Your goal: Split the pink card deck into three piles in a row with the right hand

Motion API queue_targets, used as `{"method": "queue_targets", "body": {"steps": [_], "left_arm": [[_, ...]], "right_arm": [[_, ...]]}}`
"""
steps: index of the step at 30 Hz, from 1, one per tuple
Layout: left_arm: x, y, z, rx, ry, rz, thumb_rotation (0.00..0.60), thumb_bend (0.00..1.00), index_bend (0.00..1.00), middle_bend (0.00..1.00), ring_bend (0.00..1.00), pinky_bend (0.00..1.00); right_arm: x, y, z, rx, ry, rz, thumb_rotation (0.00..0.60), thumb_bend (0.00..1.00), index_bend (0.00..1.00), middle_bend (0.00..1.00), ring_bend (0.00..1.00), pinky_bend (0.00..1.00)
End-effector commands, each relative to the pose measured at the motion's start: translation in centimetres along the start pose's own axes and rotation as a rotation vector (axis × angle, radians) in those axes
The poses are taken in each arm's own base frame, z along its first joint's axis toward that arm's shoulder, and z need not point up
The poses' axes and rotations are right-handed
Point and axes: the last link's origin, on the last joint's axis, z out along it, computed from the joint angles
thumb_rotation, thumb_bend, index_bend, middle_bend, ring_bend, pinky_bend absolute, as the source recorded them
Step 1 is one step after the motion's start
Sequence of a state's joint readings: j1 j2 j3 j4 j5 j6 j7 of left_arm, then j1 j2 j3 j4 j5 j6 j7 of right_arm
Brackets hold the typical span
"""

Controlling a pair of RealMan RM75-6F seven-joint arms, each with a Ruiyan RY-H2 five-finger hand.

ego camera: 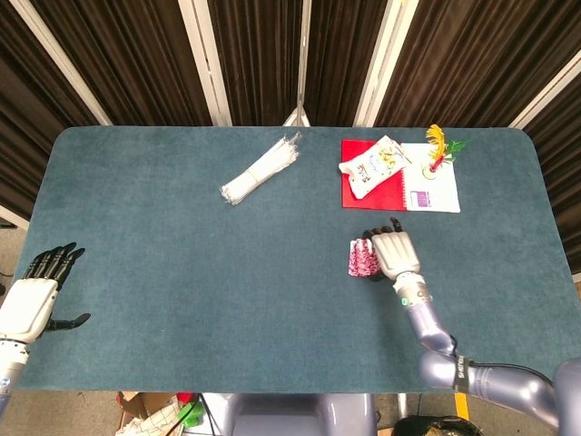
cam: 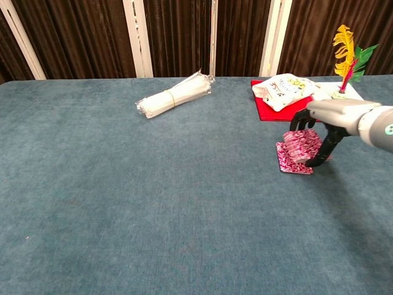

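Observation:
The pink patterned card deck [ego camera: 363, 261] [cam: 299, 149] is right of the table's centre, split in two. My right hand [ego camera: 392, 252] [cam: 323, 130] grips the upper packet [cam: 302, 142] and holds it tilted a little above the lower packet [cam: 291, 163], which lies flat on the cloth. Thumb and fingers curl around the lifted cards. My left hand [ego camera: 38, 292] hovers open at the table's front left corner, far from the deck; the chest view does not show it.
A clear bag of white sticks [ego camera: 260, 169] [cam: 174, 94] lies at the back centre. A red notebook [ego camera: 399, 187] [cam: 276, 107] with a snack packet [ego camera: 373, 164] on it and a feather toy [ego camera: 438, 147] [cam: 345, 55] sit at the back right, just behind the deck.

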State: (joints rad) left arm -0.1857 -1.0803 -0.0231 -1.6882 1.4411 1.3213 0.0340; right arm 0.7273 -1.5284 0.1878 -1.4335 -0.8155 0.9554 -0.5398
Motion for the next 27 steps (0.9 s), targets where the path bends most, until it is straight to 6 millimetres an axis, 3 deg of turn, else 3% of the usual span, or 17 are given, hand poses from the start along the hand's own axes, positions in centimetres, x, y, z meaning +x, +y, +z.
{"method": "queue_targets", "body": {"steps": [1,6,14,17,23,27], "left_arm": [[0.0,0.0,0.0,0.000,-0.001,0.000,0.600,0.00,0.00,0.00,0.00,0.00],[0.0,0.1,0.0,0.001,0.001,0.003,0.600,0.00,0.00,0.00,0.00,0.00],[-0.2,0.2,-0.1,0.009,-0.015,-0.001,0.600,0.00,0.00,0.00,0.00,0.00],[-0.2,0.2,-0.1,0.011,-0.019,-0.005,0.600,0.00,0.00,0.00,0.00,0.00],[-0.2,0.2,-0.1,0.013,-0.021,-0.004,0.600,0.00,0.00,0.00,0.00,0.00],[-0.2,0.2,-0.1,0.011,-0.021,-0.004,0.600,0.00,0.00,0.00,0.00,0.00]], "right_arm": [[0.3,1.1,-0.7,-0.013,0.008,-0.001,0.600,0.20,0.47,0.42,0.23,0.00],[0.1,2.6,-1.1,-0.041,-0.003,0.006,0.600,0.20,0.47,0.42,0.23,0.00],[-1.9,4.5,-1.1,-0.092,-0.067,0.078,0.600,0.20,0.46,0.42,0.23,0.00],[-2.3,4.5,-0.7,-0.092,-0.074,0.083,0.600,0.20,0.36,0.38,0.18,0.00],[-2.6,4.6,-0.7,-0.092,-0.117,0.052,0.600,0.20,0.04,0.12,0.04,0.00],[-2.6,4.5,-0.7,-0.098,-0.128,0.046,0.600,0.20,0.02,0.08,0.02,0.00]]}}
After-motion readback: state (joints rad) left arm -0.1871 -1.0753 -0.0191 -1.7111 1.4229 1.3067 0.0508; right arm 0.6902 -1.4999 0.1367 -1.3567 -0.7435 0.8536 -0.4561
